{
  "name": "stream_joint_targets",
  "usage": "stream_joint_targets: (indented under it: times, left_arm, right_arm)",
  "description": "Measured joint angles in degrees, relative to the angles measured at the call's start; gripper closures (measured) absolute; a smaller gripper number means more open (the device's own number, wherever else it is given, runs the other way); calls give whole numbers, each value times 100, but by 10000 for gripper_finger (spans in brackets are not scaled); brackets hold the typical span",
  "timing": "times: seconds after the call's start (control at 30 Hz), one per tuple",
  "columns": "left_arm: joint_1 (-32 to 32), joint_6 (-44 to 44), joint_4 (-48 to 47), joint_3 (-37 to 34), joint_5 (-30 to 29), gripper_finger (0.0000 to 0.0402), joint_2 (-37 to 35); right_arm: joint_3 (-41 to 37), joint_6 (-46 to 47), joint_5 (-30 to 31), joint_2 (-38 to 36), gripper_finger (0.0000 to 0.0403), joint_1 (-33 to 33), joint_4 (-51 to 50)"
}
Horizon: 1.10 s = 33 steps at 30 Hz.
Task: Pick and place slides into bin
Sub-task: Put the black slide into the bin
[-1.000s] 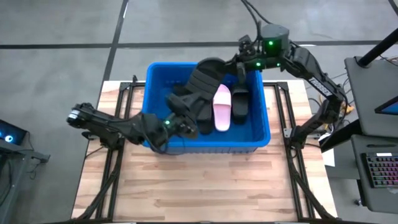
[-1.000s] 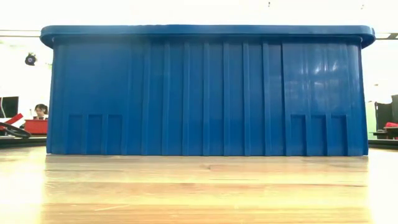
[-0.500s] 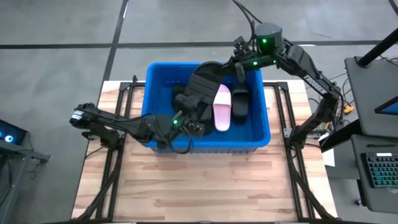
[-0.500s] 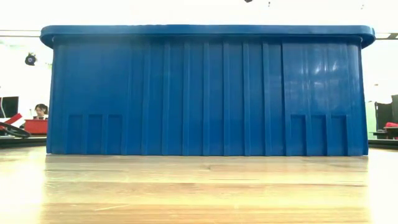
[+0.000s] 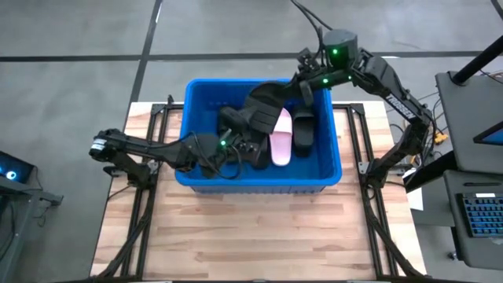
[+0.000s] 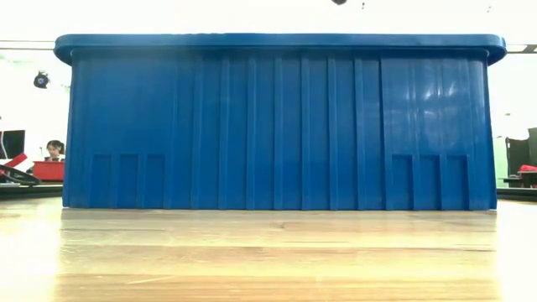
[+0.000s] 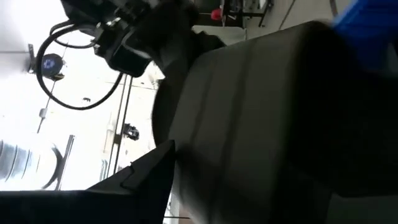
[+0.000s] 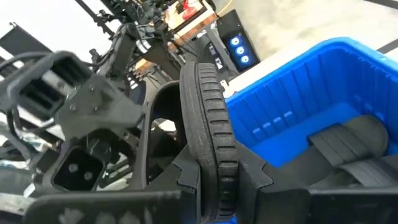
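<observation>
The blue bin (image 5: 330, 169) stands on the wooden table and fills the low view (image 6: 277, 126). Inside it lie several black slides (image 5: 305, 130) and one pink slide (image 5: 281, 135). My right gripper (image 5: 300, 88) is over the bin's far right part, shut on another black slide (image 5: 263, 104). My left gripper (image 5: 236, 141) reaches in over the bin's left wall, just below that slide's lower end. The left wrist view is filled by a black slide (image 7: 267, 124) seen very close. I cannot tell whether my left gripper touches it. My right gripper pinches the black slide's sole at one end (image 8: 214, 134) between its two fingers (image 8: 255, 183), with the ribbed sole edge showing between them. The fingers come from the table's right and far side. The slide is held broad face up over the bin, slanting toward my left gripper.
The wooden tabletop (image 5: 259, 236) in front of the bin is bare. Black frame rails (image 5: 145, 212) run along the table's left and right sides. A person (image 6: 54, 149) sits far behind the table in the low view. A keyboard (image 5: 479, 216) lies off the right edge.
My left gripper has moved farther into the bin, toward the far edge, closer to the held slide. The slide in my right gripper has turned a little, and its lower end has drawn back toward the right.
</observation>
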Motion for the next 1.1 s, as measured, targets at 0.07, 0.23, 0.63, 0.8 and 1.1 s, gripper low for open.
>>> stream_joint_targets:
  times: [0.07,0.23,0.63,0.8,1.1]
  left_arm:
    - [11,-18,125,8,15,186,0]
    - [88,-657,604,6,24,266,0]
    - [272,-1213,603,22,-330,398,-29]
    - [452,-2113,296,-39,-429,399,-112]
    - [724,-2187,309,-416,-555,400,-120]
  right_arm:
    - [0,-16,-18,-1,363,10,-2]
    - [0,8,-15,-1,363,6,12]
    - [9,-426,50,-16,311,-22,36]
    - [9,-790,539,-113,307,-122,14]
    - [4,-896,962,-248,303,-145,-80]
